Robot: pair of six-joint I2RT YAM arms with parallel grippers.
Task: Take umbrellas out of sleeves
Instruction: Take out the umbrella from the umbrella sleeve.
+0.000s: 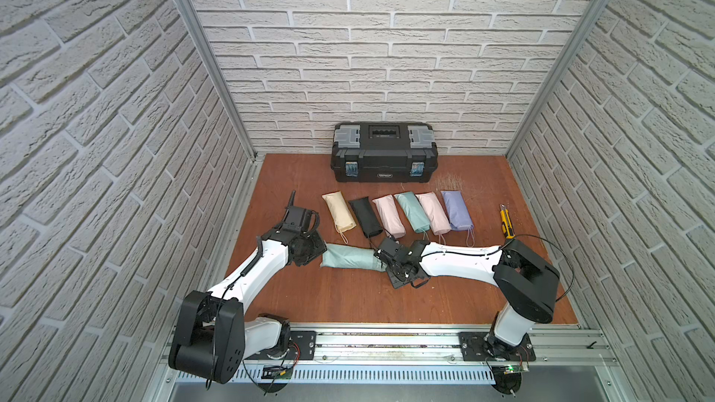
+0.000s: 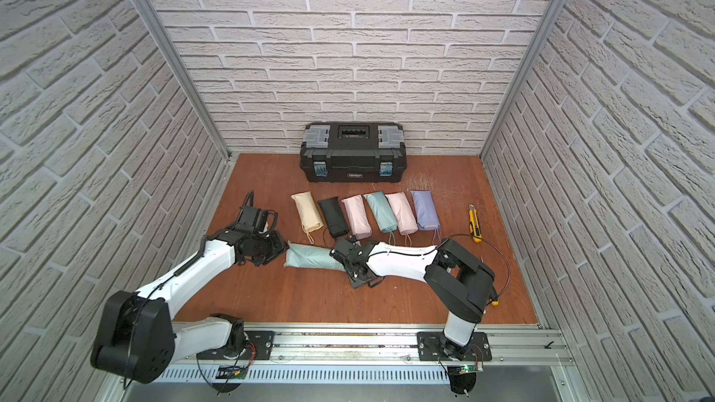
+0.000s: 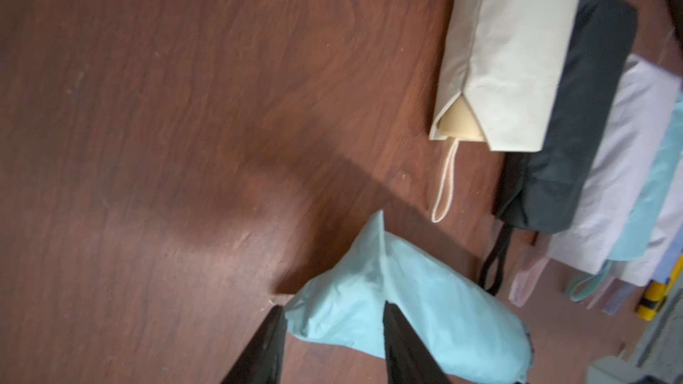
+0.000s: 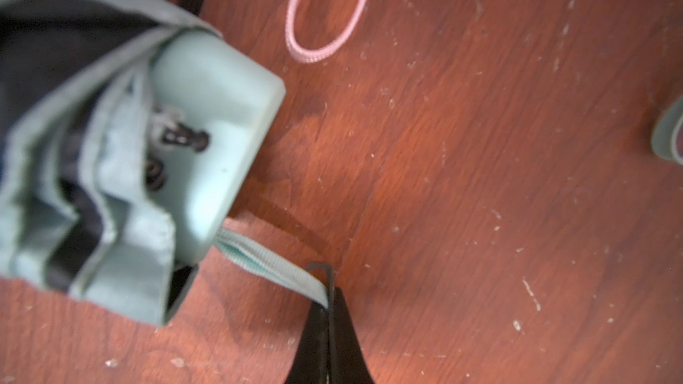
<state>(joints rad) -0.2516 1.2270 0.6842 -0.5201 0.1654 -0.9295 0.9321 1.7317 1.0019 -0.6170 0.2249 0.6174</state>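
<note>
— Umbrella, mint-green, folded fabric with stubby plastic handle (image 4: 218, 134): location?
— On the brown wooden tabletop (image 1: 348, 303), nearer the robot than the row of six other sleeved umbrellas (image 1: 412, 212). Mostly inside its limp mint-green fabric sleeve (image 1: 348, 257), handle end showing.
— Long axis?
— Across the table, arm to arm. Closed sleeve end toward the left black parallel gripper (image 3: 332, 308); handle toward the right black parallel gripper (image 4: 329, 289). Each arm is nearest its own end.
— Right gripper, state?
— Jaws pressed together on the flat mint-green webbing wrist strap (image 4: 273, 260), which runs straight from the handle.
— Left gripper?
— Fingers partway apart, just above the sleeve's closed end, with nothing between them yet. Pinched or merely bracketed: neither yet, as the jaws are still closing.
— Next move, in judgement?
— Opposite pulls along that axis: left anchors the sleeve, right draws the umbrella out by the strap.
</note>
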